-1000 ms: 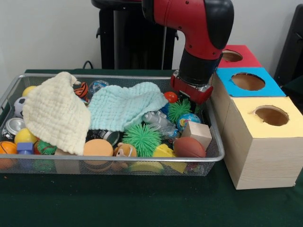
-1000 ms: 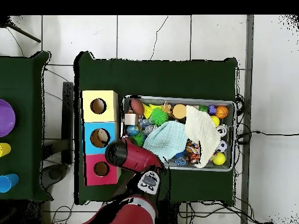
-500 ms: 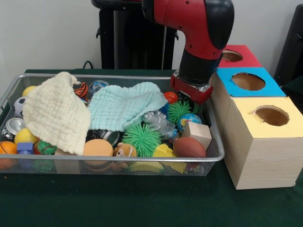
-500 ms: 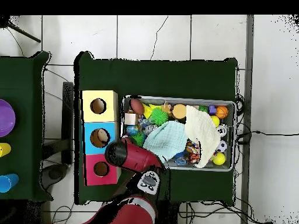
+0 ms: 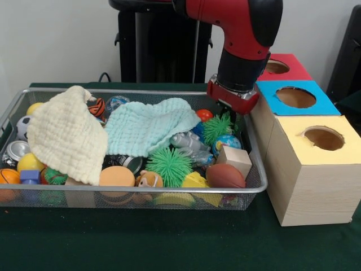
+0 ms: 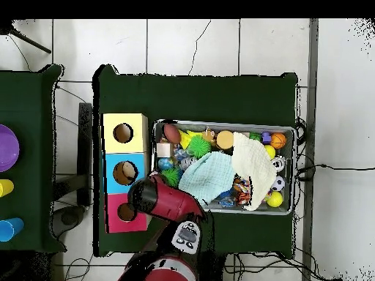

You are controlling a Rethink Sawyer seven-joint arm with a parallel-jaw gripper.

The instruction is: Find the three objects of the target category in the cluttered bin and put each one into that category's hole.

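The wire mesh bin [image 5: 135, 191] is full of toys; it also shows in the overhead view [image 6: 296, 168]. A large crinkled cream-yellow cloth [image 5: 65, 135] lies over its left part in the front view and shows from above [image 6: 255, 162]. A pale teal cloth [image 5: 149, 127] lies in the middle [image 6: 207, 175]. The speckled fabric piece is hidden. My gripper [image 5: 231, 112] hangs over the bin's far right corner, next to the blue box, above a green spiky ball [image 5: 217, 129]. The ball is held in it. In the overhead view the arm [image 6: 157, 196] covers it.
Three wooden boxes stand to the right of the bin, each with a round hole on top: yellow [image 5: 323, 138], blue [image 5: 295, 97], red [image 5: 276, 66]. Balls, a wooden cube [image 5: 234, 159], a brown football [image 5: 225, 176] and cans fill the bin. A second table [image 6: 22, 157] holds cups.
The arm has risen a little and shifted slightly toward the boxes. The green spiky ball has risen a little with it; the cloths and other toys in the bin have not moved.
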